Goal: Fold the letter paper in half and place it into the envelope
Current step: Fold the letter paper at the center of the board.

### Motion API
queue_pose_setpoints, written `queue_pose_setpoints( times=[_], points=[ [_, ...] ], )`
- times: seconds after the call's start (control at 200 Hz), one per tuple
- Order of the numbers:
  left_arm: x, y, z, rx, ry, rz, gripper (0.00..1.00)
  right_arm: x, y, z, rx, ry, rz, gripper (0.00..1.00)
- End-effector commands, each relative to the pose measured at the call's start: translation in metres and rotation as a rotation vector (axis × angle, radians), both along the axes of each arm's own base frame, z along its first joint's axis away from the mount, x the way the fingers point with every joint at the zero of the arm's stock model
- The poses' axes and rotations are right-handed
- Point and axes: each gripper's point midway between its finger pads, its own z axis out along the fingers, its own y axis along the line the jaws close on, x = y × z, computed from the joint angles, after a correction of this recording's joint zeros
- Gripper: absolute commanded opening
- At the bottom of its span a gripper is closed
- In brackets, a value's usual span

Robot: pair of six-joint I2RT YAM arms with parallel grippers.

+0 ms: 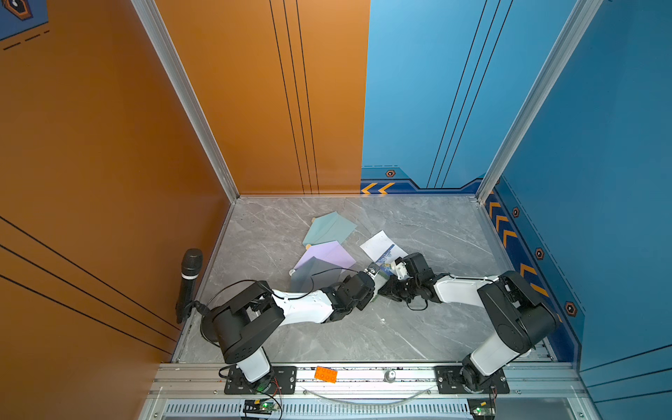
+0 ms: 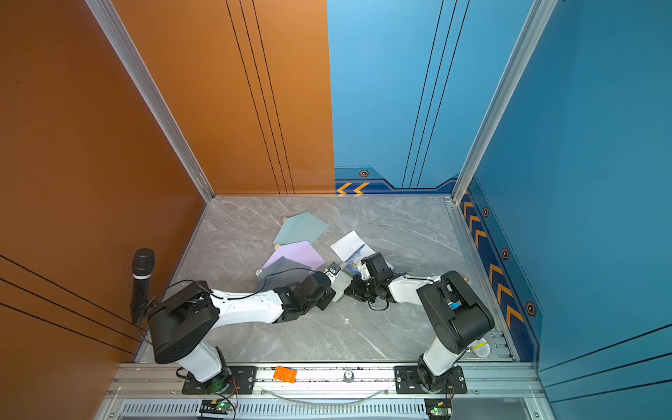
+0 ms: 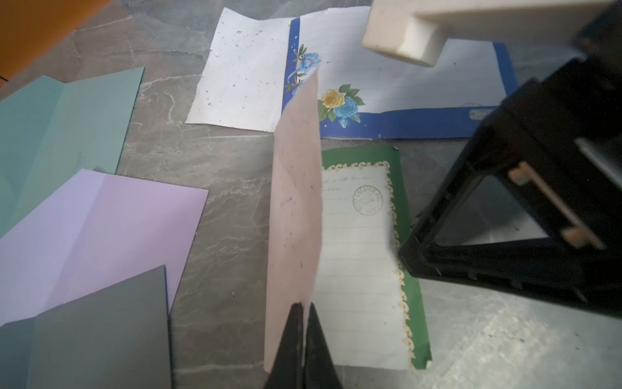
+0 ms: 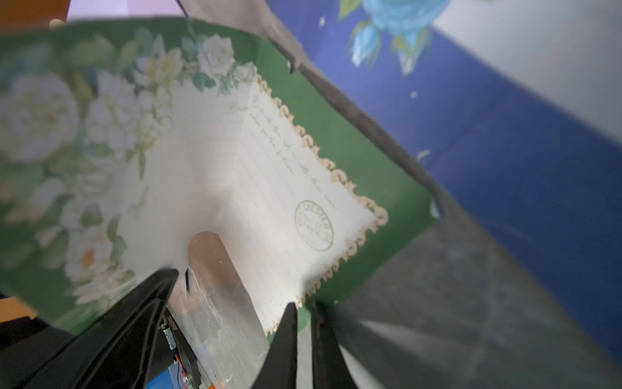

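Stretched low inward, left end effector (image 3: 304, 306) and right end effector (image 4: 304, 306) both pinch the letter paper (image 3: 360, 252).

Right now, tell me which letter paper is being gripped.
The green-bordered letter paper, one half raised upright by the left gripper; the blue-bordered sheet lies flat, ungripped.

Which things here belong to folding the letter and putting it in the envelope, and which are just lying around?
In the job: green letter paper, pinched by left gripper and right gripper; purple envelope, teal envelope, grey envelope (which one, unclear).
Lying about: blue-flowered paper, microphone, orange block.
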Motion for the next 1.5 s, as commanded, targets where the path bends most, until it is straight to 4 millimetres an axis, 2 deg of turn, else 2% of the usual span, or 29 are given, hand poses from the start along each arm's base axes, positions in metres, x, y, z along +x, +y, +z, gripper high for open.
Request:
queue_pose_setpoints(
  times=[0.0, 0.476, 0.891, 1.161, 1.282, 1.492],
  points=[
    [-0.002, 0.002, -0.008, 0.044, -0.019, -0.015, 0.00, -0.015, -0.013, -0.018, -0.048, 0.067, -0.041, 0.14],
    [-0.014, -0.012, -0.016, 0.060, -0.047, -0.063, 0.00, -0.002, -0.010, -0.004, 0.042, -0.013, -0.112, 0.15],
    [-0.017, -0.013, -0.026, 0.072, -0.035, -0.071, 0.00, 0.001, -0.012, 0.003, 0.067, -0.036, -0.149, 0.18],
    [-0.021, -0.015, -0.032, 0.110, -0.037, -0.114, 0.00, 0.002, -0.036, 0.025, 0.028, -0.065, -0.177, 0.19],
    [-0.024, -0.017, -0.034, 0.130, -0.042, -0.148, 0.00, 0.002, -0.058, 0.038, 0.004, -0.072, -0.176, 0.19],
    [-0.026, -0.020, -0.032, 0.170, -0.064, -0.214, 0.00, 0.002, -0.092, 0.070, -0.028, -0.068, -0.073, 0.19]
  ],
)
